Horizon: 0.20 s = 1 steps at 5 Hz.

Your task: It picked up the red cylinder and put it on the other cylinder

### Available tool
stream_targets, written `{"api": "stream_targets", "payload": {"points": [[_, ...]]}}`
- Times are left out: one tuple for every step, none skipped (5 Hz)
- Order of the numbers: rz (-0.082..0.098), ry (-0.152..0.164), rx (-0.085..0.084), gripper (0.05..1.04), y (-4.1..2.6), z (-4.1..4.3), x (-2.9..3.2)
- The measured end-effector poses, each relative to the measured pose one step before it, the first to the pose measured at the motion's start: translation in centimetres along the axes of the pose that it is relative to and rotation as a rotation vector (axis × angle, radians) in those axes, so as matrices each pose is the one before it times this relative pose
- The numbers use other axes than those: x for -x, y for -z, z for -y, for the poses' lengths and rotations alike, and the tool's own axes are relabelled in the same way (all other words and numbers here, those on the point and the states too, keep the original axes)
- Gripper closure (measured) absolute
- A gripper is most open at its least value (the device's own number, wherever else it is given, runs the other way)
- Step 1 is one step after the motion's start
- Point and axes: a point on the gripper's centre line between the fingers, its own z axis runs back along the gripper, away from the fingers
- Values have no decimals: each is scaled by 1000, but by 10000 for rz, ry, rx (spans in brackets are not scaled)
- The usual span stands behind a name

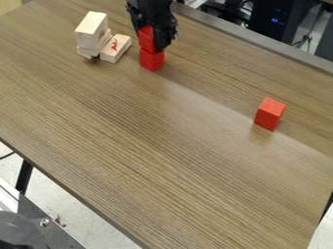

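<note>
Red blocks (152, 60), three, two stacked

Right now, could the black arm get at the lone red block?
Probably not yet: its tool is around the upper stacked block, though just tabletop separates it from the lone block.

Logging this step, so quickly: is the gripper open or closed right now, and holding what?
Gripper: closed on the upper red piece, which is on top of the lower red piece.
</note>
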Motion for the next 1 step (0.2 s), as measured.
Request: {"api": "stream_targets", "payload": {"points": [[57, 11, -20, 399, 136, 97, -49]]}}
